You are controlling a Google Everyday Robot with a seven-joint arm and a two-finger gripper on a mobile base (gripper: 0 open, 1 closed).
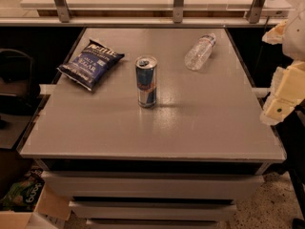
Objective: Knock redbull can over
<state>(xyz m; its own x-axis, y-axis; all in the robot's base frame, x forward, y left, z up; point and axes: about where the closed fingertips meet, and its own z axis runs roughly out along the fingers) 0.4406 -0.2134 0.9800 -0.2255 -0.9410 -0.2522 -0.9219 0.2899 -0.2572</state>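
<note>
The redbull can (146, 81) is slim, blue and silver with a red logo. It stands upright near the middle of the grey table (143, 132). My gripper (283, 93) is a cream-coloured block at the right edge of the view. It hangs just off the table's right side, well to the right of the can and apart from it. Part of the arm above it is cut off by the frame.
A dark blue chip bag (90, 62) lies at the back left of the table. A clear plastic water bottle (199, 51) lies on its side at the back right. A railing with metal posts (178, 4) runs behind the table. A cardboard box (28, 209) sits on the floor at lower left.
</note>
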